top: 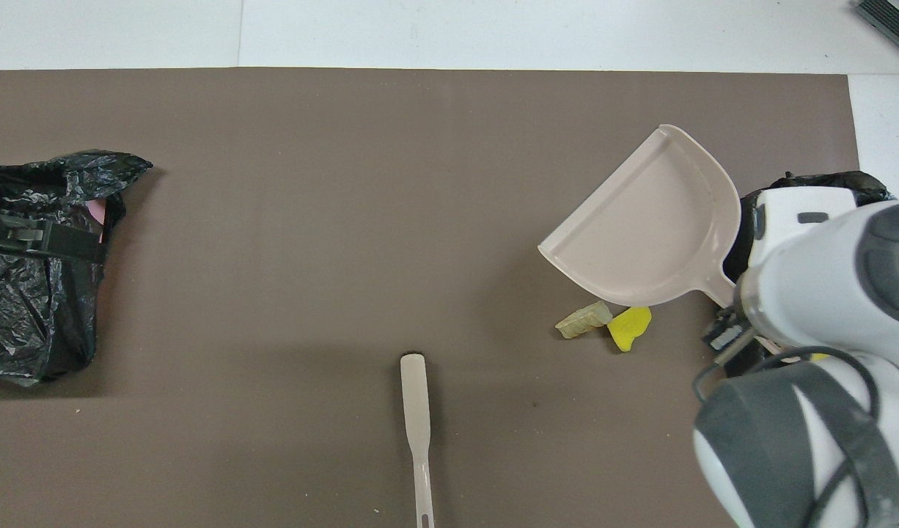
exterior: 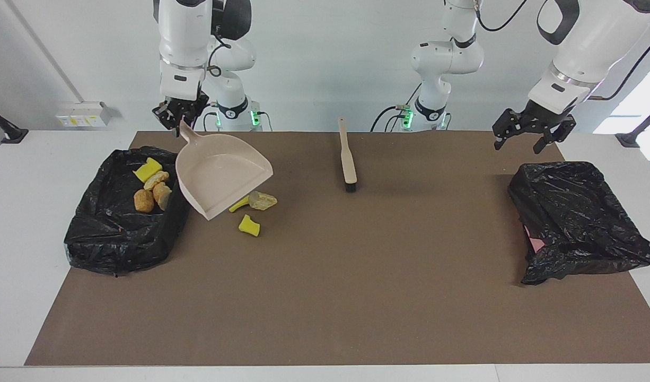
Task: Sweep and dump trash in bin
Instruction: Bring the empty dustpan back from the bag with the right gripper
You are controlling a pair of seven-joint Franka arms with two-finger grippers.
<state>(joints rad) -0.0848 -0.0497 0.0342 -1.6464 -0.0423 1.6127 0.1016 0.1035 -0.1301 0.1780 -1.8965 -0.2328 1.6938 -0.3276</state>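
I see a smooth, matt beige plastic dustpan point(exterior: 219, 175), a brush point(exterior: 348, 157) with a matching plastic-looking handle and black bristles, two bins lined with crinkled glossy black plastic bags point(exterior: 574, 217), spongy yellow foam chunks point(exterior: 249, 225), and a matt brown table mat point(exterior: 325, 297).

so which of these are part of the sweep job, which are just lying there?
Job: yellow and beige loose trash pieces; beige plastic dustpan in right gripper; plastic brush; black-lined bin holding trash.
Idle: second black-bagged bin; open left gripper.
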